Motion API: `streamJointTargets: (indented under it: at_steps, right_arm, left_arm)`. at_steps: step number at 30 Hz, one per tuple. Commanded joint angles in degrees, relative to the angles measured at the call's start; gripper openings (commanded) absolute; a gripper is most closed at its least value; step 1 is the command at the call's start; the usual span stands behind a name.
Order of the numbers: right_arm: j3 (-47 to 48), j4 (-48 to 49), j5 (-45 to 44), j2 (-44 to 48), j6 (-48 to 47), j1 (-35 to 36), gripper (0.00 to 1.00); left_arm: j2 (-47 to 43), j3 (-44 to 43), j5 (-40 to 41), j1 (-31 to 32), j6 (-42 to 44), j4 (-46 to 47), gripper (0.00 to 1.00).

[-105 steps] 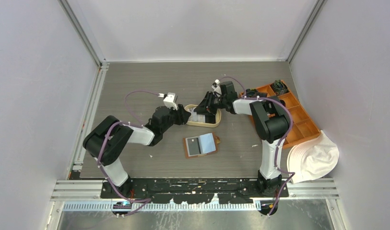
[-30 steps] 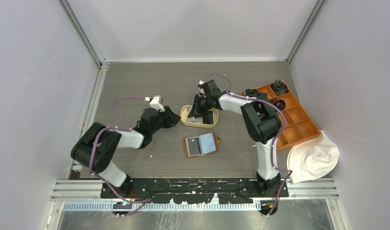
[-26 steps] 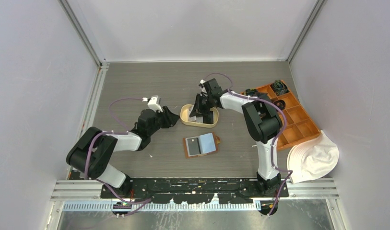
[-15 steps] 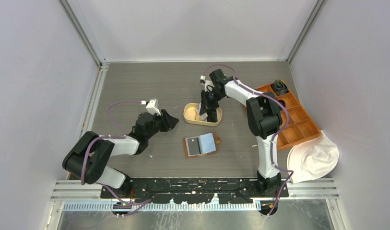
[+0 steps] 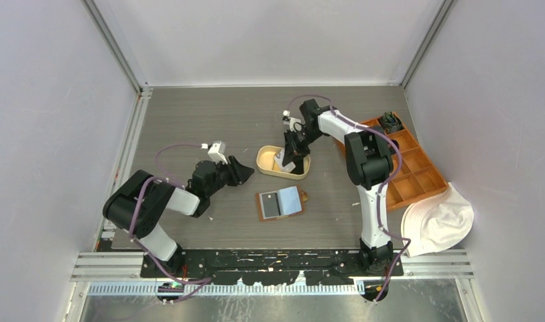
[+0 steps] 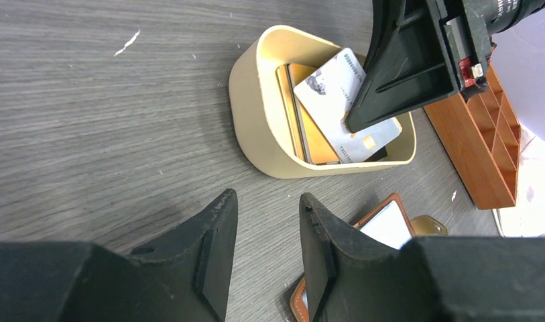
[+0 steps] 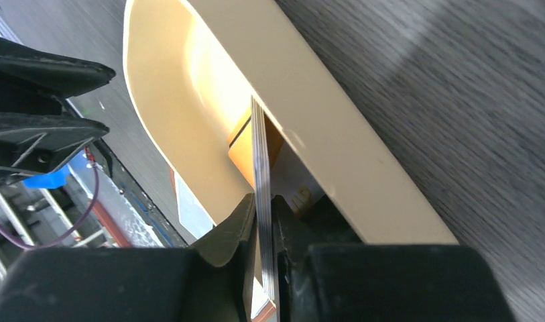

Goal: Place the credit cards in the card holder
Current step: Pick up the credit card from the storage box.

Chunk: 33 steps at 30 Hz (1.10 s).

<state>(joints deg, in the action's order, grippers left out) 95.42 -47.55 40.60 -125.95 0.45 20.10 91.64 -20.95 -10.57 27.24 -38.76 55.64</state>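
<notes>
The credit cards lie in a cream oval tray (image 5: 264, 159). In the left wrist view a white-grey card (image 6: 333, 90) leans tilted over an orange one (image 6: 311, 137) inside the tray (image 6: 246, 100). My right gripper (image 5: 291, 155) reaches down into the tray and is shut on the white-grey card's edge (image 7: 259, 151), jaws tight on both sides (image 7: 261, 204). The card holder (image 5: 281, 202), an open brown wallet with a grey-blue card showing, lies just in front of the tray. My left gripper (image 5: 246, 171) is open and empty, left of the tray (image 6: 266, 198).
An orange compartmented box (image 5: 409, 164) stands at the right edge of the table, also in the left wrist view (image 6: 480, 144). A white cloth hat (image 5: 437, 221) lies at the near right corner. Grey walls close in the table on three sides.
My left gripper drew back from the tray toward the near left. My right wrist turned over the tray and now pinches the white-grey card, tilting it up.
</notes>
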Motion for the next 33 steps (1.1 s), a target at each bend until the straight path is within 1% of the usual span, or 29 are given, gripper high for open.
streamJointTargets:
  at_steps: [1,4,13,29,33]
  right_arm:
    - [-1.43,1.59,5.62,-0.09,3.71,-1.92,0.20]
    - [-1.93,2.43,7.18,-0.08,4.79,-2.61,0.21]
    - [-2.64,3.62,9.03,0.62,6.50,-3.22,0.30]
    - [-3.41,4.47,11.51,2.03,8.34,-5.20,0.30]
    - [-4.43,6.23,12.03,2.67,9.98,-5.26,0.31]
  left_arm:
    - [3.32,0.55,-1.98,-0.26,-1.23,11.43,0.40]
    - [3.45,0.69,-2.09,-0.22,-1.01,11.74,0.40]
    - [4.51,1.15,-2.44,-0.25,-1.23,13.90,0.39]
    - [5.19,1.70,-2.53,-0.24,-1.40,15.77,0.39]
    - [5.35,1.61,-2.53,-0.26,-1.51,15.88,0.39]
